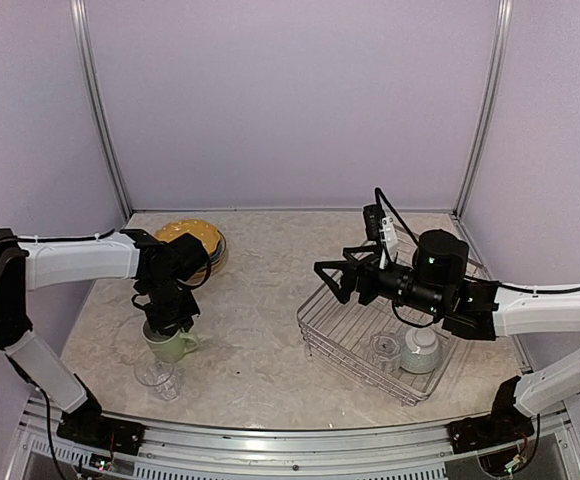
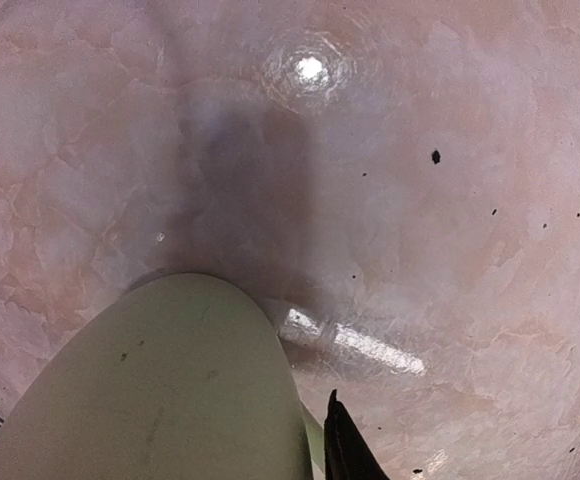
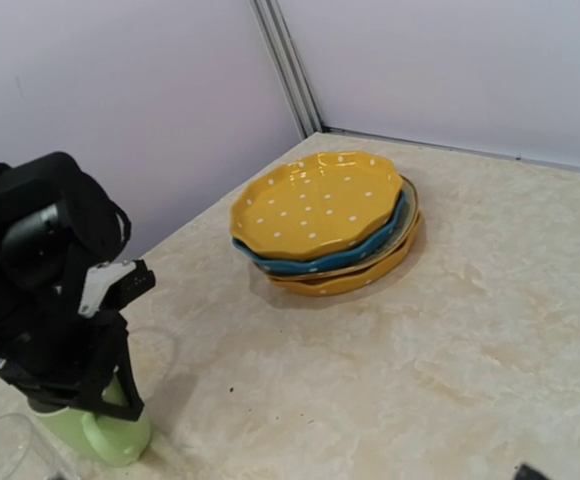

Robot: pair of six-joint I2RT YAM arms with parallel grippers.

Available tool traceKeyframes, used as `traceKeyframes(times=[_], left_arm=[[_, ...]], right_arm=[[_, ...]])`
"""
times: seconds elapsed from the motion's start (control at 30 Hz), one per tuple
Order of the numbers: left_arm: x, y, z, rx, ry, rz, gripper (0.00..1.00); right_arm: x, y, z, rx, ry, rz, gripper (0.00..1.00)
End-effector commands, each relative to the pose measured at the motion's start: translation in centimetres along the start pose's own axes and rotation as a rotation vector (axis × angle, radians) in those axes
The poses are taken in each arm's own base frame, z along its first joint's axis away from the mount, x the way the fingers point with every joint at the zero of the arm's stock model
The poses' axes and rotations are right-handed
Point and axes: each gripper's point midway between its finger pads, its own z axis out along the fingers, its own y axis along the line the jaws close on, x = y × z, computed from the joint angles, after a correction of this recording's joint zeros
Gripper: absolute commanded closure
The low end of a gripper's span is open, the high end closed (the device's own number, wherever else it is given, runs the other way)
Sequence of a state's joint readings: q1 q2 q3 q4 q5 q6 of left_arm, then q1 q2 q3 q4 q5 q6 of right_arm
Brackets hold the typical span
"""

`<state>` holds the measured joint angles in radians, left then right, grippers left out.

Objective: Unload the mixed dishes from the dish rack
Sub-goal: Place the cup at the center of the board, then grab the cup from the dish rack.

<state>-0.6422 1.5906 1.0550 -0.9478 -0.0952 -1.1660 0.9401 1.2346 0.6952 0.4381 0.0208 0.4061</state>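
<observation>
Left tool (image 1: 170,320) covering pale green mug (image 1: 175,348) rim, grip unclear, right tool (image 1: 332,281) spread, empty

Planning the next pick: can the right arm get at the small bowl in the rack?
Probably yes: the right gripper is open above the dish rack, the small bowl sits uncovered inside; only the clear glass close beside it crowds the grasp.

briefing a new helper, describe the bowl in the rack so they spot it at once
Find the wire dish rack on the right side of the table. Two items sit in its near corner: the bowl is the opaque white-and-pale-blue one, right of the clear glass.
</observation>
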Motion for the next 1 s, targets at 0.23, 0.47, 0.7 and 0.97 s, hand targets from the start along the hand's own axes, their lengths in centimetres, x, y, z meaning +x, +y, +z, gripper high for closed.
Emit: traceKeyframes(times=[0.23, 0.47, 0.7, 0.97], left_arm=[[-0.6, 0.7, -2.1, 0.027, -0.057, 0.017, 0.57], [-1.8, 0.0, -6.7, 0.142, -0.131, 0.038, 0.38], [-4.2, -1.4, -12.8, 0.315, -0.268, 0.084, 0.29], [-5.6, -4.2, -19.6, 0.656, -0.436, 0.155, 0.11]], right_arm=[[0.6, -0.5, 0.0, 0.017, 0.018, 0.013, 0.06], [1.0, -1.5, -0.5, 0.076, 0.055, 0.0, 0.06], [2.5, -3.7, -1.7, 0.22, 0.192, -0.048, 0.05], [4.2, -5.5, -5.4, 0.373, 0.408, -0.024, 0.03]])
